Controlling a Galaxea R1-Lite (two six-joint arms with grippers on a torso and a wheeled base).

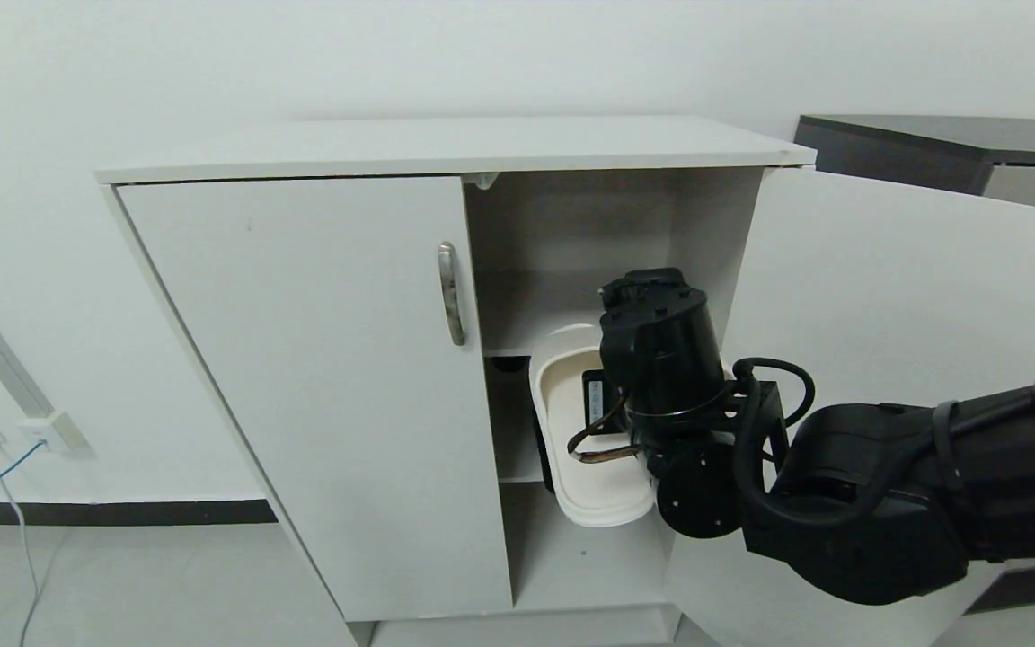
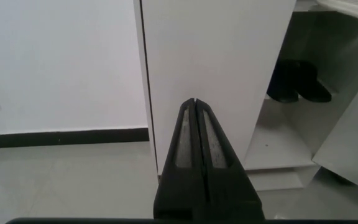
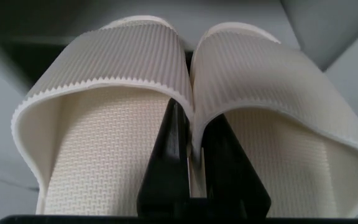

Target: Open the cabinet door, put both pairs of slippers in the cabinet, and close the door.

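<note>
Right pincer (image 3: pixel 190 134) was clamped tight on the pair of cream ribbed rubber slippers (image 3: pixel 123 106), pinching their inner edges together. We saw them held up in the open right half of the white wooden cabinet (image 1: pixel 446 148), about level with its middle shelf. The right door (image 1: pixel 886 296) stood wide open, and the left door (image 1: pixel 320 377) with its metal handle (image 1: pixel 451 293) was closed. Left pincer (image 2: pixel 195 109), fingers pressed together on nothing, hung before that closed door. Black slippers (image 2: pixel 298 84) sat on a shelf inside.

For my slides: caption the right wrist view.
Right gripper clamps the cream slippers together by their touching inner edges.
</note>
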